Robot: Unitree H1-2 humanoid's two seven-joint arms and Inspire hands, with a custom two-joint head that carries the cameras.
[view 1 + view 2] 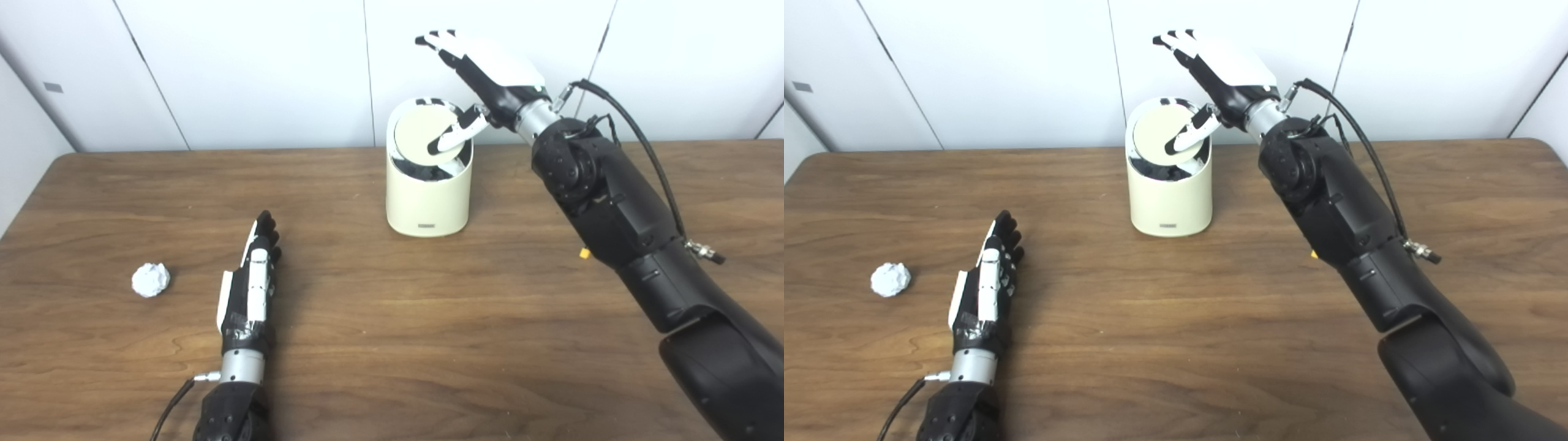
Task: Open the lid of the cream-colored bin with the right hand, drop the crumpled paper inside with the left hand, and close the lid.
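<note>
Bin [429,196] toward table [429,343] far edge, lid [422,136] closed | right hand [484,73] spread, thumb pressed on lid, nothing grasped | left hand [248,288] flat, extended, empty | crumpled paper [150,279] near left edge | steady thumb pressure advised until lid is fully tipped.

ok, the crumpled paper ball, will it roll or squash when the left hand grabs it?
The crumpled paper ball looks small and roundish, so a nudge probably rolls it. Its creased surface suggests it is light and will compress under fingers. The left hand lies beside it, not touching.
</note>
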